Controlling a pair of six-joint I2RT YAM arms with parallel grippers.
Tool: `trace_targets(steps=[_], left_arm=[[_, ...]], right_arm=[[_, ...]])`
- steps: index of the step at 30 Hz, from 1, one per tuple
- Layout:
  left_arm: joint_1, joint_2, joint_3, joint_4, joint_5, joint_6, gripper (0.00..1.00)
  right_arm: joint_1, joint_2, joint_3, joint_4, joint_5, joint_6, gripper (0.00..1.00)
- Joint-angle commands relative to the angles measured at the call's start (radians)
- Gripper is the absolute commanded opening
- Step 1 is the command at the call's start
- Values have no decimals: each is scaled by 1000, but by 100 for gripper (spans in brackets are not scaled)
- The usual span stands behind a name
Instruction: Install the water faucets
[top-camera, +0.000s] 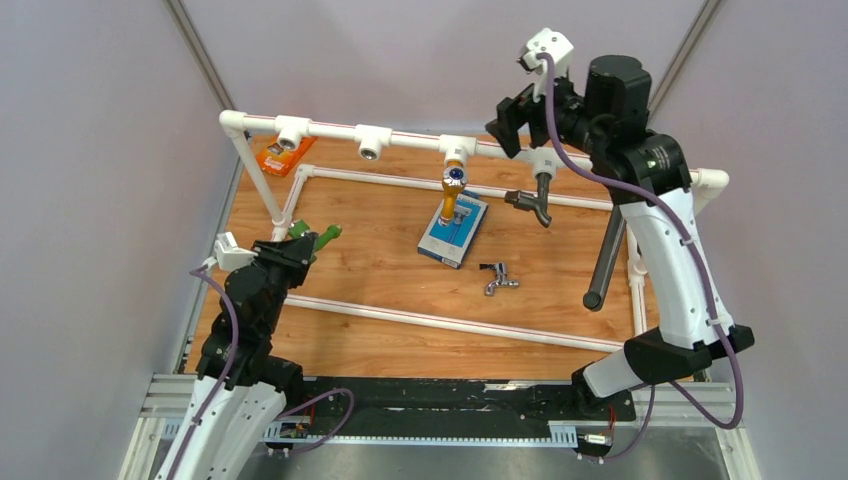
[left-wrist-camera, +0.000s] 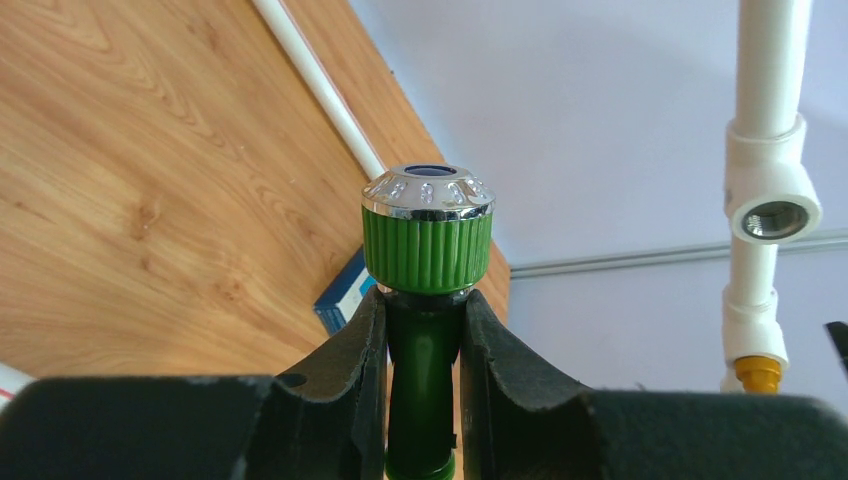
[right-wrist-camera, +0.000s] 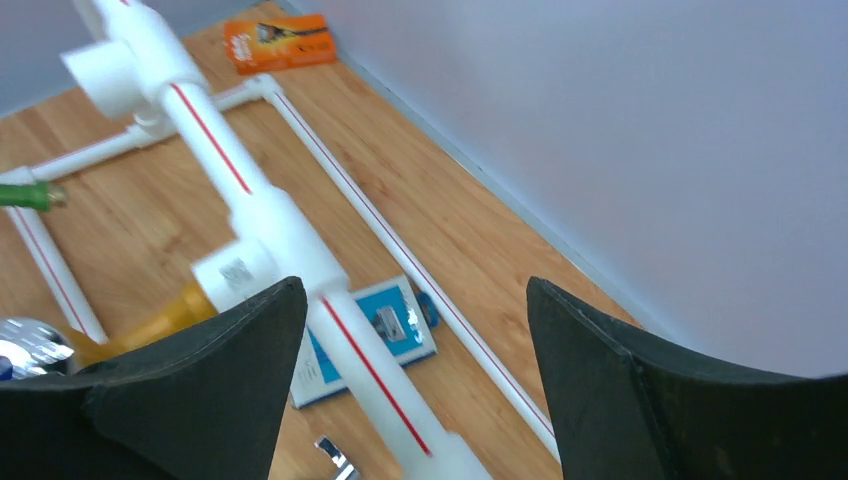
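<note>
Two faucets are off the pipe frame. The green faucet (left-wrist-camera: 427, 240) is clamped in my left gripper (left-wrist-camera: 425, 310), the pads narrowed on its stem just under the ribbed collar, with the chrome-rimmed end pointing away from the wrist. From overhead it pokes out past the left gripper, close beside the left post of the pipe frame (top-camera: 400, 137). The chrome faucet (top-camera: 497, 277) lies on the wooden table (top-camera: 380, 275), well apart from both grippers, just beside the corner of the blue-and-white box (top-camera: 453, 230).

My right gripper (right-wrist-camera: 415, 290) stands wide with nothing between its fingers, up at the frame's top rail and over its fourth tee.

I count four tee sockets on that rail. Two are open, one carries a yellow faucet (top-camera: 453, 185) and one carries a dark faucet (top-camera: 535, 200). There is one box and one orange packet (top-camera: 283, 157), which is beyond the left gripper at the far corner.

Only the left wrist view shows where the pads bite, and it also shows the thread inside an open socket (left-wrist-camera: 775, 220). Only the right wrist view shows how wide the right fingers stand, since overhead sees them edge-on. That view catches just a chrome sliver at its bottom edge, and I cannot tell what it is.
</note>
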Motion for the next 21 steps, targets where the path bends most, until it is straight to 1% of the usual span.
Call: trace_targets(steps=[1, 5, 8, 9, 13, 17, 19, 21], left_arm=[[3, 8, 54, 96, -3, 10, 0], [3, 20, 84, 112, -29, 7, 0], [3, 40, 120, 135, -41, 14, 0], [4, 51, 123, 142, -43, 14, 0], [3, 92, 140, 201, -51, 10, 0], [4, 147, 176, 239, -78, 16, 0], [3, 166, 192, 262, -109, 10, 0], [6, 180, 198, 287, -149, -15, 0]], right_arm=[[-132, -78, -106, 38, -150, -42, 86], [-164, -106, -171, 15, -217, -90, 85], [-164, -101, -182, -18, -308, -127, 82], [-163, -93, -180, -28, -317, -133, 81], [-161, -21, -138, -87, -329, -162, 77], [-156, 60, -82, -133, -305, -185, 75], [-144, 98, -52, -163, -288, -190, 72], [-130, 121, -36, -174, -274, -187, 67]])
